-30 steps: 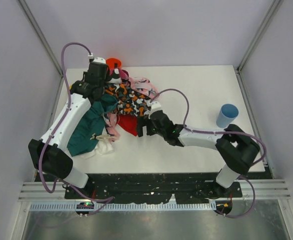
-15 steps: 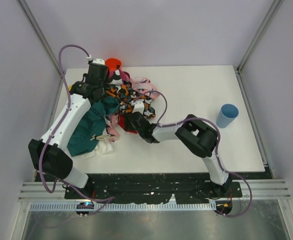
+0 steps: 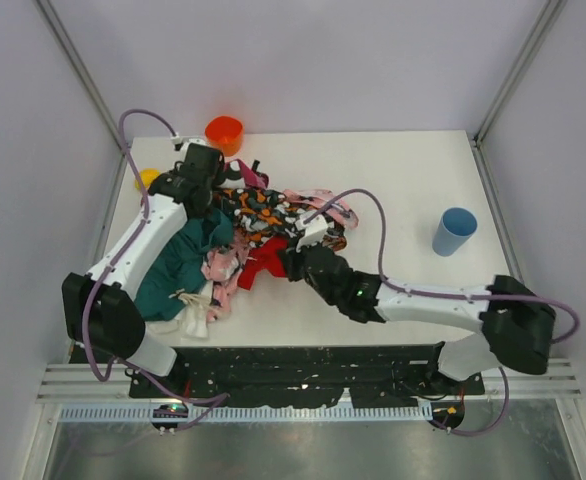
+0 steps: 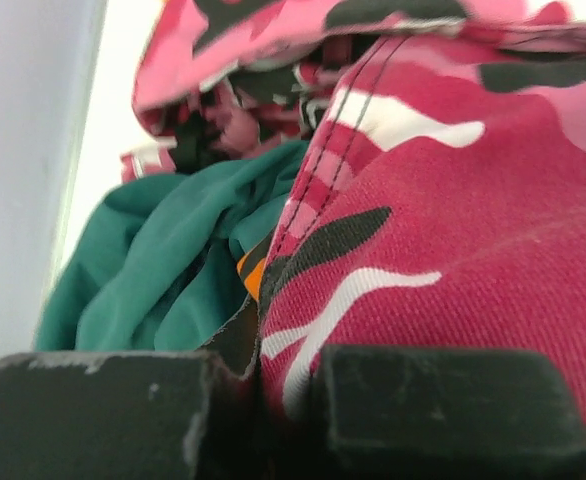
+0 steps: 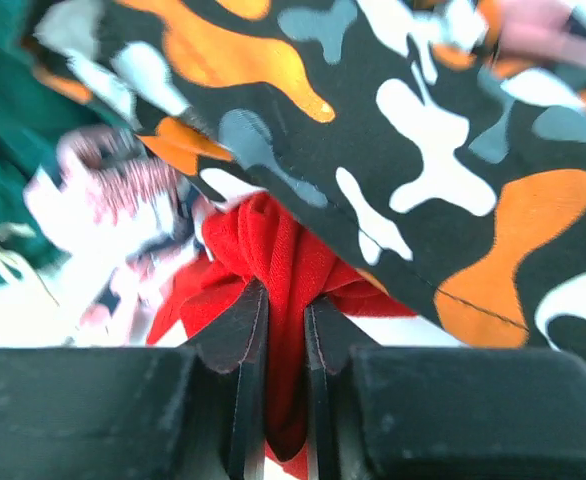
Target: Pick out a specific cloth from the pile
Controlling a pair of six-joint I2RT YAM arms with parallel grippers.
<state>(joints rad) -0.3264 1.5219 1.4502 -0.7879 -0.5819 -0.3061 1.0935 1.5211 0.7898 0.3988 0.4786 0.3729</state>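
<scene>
The plain red cloth (image 3: 257, 262) lies at the pile's near edge, partly under the orange-black-white patterned cloth (image 3: 273, 208). My right gripper (image 3: 291, 262) is shut on a bunched fold of the red cloth (image 5: 273, 255), which fills the gap between its fingers (image 5: 245, 330); the patterned cloth (image 5: 423, 150) hangs over it. My left gripper (image 3: 219, 195) sits at the back left of the pile (image 3: 235, 235), shut on the pink camouflage cloth (image 4: 453, 250). The teal cloth (image 3: 178, 265) spreads out to the left, beside the left arm.
An orange cup (image 3: 224, 131) stands at the table's back edge and a small yellow object (image 3: 148, 178) at the far left. A blue cup (image 3: 456, 231) stands on the right. White cloth (image 3: 195, 315) trails near the front left.
My right gripper has closed from wide open onto the red cloth. The right arm dipped to the red cloth, then drew back up and to the right. The pile has shifted and spread to the right; the left gripper stayed shut.
</scene>
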